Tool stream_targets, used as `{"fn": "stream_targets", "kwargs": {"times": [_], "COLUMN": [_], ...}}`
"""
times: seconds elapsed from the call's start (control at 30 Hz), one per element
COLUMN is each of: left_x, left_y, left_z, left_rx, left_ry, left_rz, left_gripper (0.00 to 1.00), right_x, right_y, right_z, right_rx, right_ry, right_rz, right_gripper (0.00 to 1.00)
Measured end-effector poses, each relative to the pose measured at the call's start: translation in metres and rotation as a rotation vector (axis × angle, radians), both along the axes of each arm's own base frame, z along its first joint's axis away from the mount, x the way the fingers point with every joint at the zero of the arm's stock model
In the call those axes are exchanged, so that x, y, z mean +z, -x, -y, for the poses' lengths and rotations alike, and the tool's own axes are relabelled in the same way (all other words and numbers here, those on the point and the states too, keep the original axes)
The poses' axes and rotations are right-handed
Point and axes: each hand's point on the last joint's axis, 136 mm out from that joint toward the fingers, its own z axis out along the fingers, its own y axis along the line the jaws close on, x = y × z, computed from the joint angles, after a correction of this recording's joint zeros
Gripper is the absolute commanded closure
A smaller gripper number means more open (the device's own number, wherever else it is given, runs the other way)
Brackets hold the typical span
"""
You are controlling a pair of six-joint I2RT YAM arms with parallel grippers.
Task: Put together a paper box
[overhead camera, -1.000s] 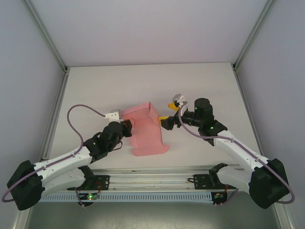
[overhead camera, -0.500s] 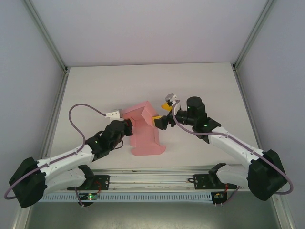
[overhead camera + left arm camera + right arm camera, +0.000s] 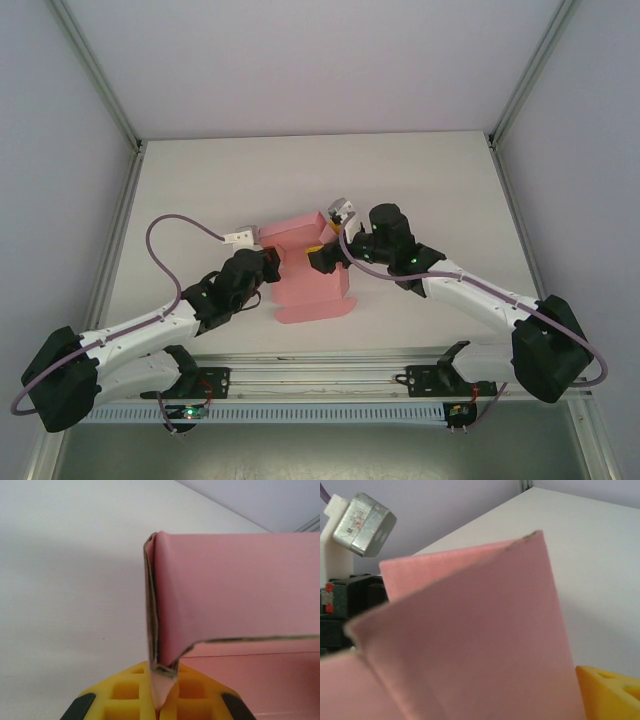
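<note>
The pink paper box (image 3: pixel 312 290) lies half folded at the table's middle, its base flat and its far and left walls raised. My left gripper (image 3: pixel 271 262) is shut on the left wall's doubled edge (image 3: pixel 152 605), which runs down between its yellow fingers (image 3: pixel 125 695). From the right, my right gripper (image 3: pixel 320 254) reaches over the box's right side. In the right wrist view a raised pink panel (image 3: pixel 470 640) covers the jaws. One yellow finger (image 3: pixel 612 692) shows far out at the lower right, so the jaws stand open.
The white table (image 3: pixel 420 180) is bounded by grey walls and aluminium posts (image 3: pixel 95 80). A rail (image 3: pixel 320 365) runs along the near edge between the arm bases. The left arm's wrist camera (image 3: pixel 362 525) sits just left of the box.
My right gripper has moved left, from beside the box's right edge to over its right side, and the right flap now stands folded up. The left gripper has kept its hold.
</note>
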Motion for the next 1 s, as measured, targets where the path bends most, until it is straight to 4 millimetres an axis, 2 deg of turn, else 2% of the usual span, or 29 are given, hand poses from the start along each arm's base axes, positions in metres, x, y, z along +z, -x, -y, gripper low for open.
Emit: {"fn": "stream_targets", "kwargs": {"times": [0.1, 0.17, 0.3, 0.4, 0.53, 0.6, 0.67, 0.73, 0.8, 1.0], "left_x": [0.000, 0.000, 0.003, 0.005, 0.006, 0.007, 0.008, 0.008, 0.008, 0.007], "left_y": [0.000, 0.000, 0.000, 0.000, 0.000, 0.000, 0.000, 0.000, 0.001, 0.003], "left_z": [0.000, 0.000, -0.001, -0.002, -0.002, -0.002, -0.002, -0.001, 0.000, 0.003], "left_rx": [0.000, 0.001, 0.004, 0.005, 0.000, -0.002, -0.005, -0.008, -0.018, -0.048], "left_ry": [0.000, 0.001, 0.005, 0.004, -0.003, -0.003, -0.005, -0.006, -0.008, -0.015], "left_rz": [0.000, 0.001, 0.009, 0.014, 0.020, 0.024, 0.028, 0.030, 0.029, 0.029], "left_gripper": [1.00, 1.00, 1.00, 1.00, 1.00, 1.00, 1.00, 1.00, 1.00, 1.00], "right_x": [-0.001, 0.006, 0.034, 0.056, 0.079, 0.089, 0.097, 0.098, 0.091, 0.046], "right_y": [0.001, 0.004, 0.016, 0.032, 0.044, 0.040, 0.033, 0.027, 0.022, 0.015], "right_z": [0.004, 0.008, 0.017, 0.027, 0.051, 0.069, 0.087, 0.099, 0.101, 0.079], "right_rx": [-0.009, -0.009, 0.001, 0.020, -0.011, -0.064, -0.122, -0.144, -0.130, 0.015], "right_ry": [0.025, 0.029, 0.000, -0.039, -0.084, -0.100, -0.114, -0.117, -0.106, -0.054], "right_rz": [0.014, 0.035, 0.115, 0.187, 0.266, 0.301, 0.316, 0.315, 0.292, 0.123], "right_gripper": [0.02, 0.02, 0.02, 0.02, 0.04, 0.12, 0.15, 0.18, 0.21, 0.39]}}
